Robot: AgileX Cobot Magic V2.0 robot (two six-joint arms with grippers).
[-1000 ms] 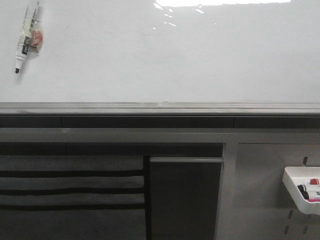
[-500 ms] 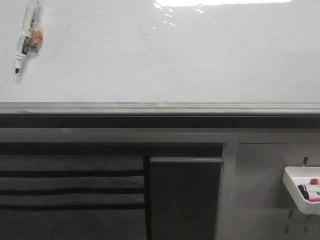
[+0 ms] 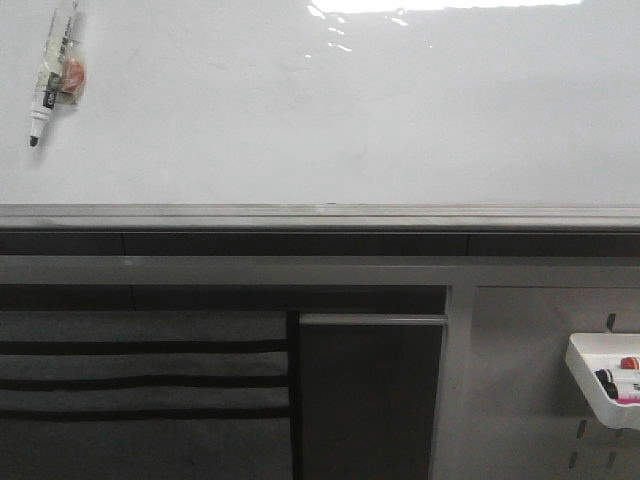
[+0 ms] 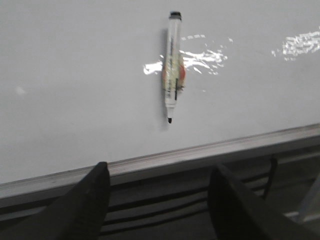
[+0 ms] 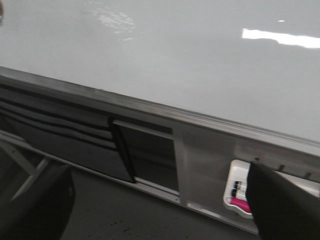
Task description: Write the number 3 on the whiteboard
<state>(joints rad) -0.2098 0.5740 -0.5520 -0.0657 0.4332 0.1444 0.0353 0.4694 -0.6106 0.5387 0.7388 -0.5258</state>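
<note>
Grey slotted panel (image 3: 140,380) sits below the grey metal rail (image 3: 320,215). Left gripper (image 4: 157,207) and right gripper (image 5: 160,210) both gape wide, holding nothing. Above the rail, glossy white whiteboard (image 3: 350,120) bears a clear-barrelled black-tipped marker (image 3: 52,75); no digit visible.

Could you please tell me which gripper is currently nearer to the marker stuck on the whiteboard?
Left. The left gripper is open and facing the marker on the whiteboard. The right gripper, also open, faces the board's lower rail and a white tray; markers show in the tray.
</note>
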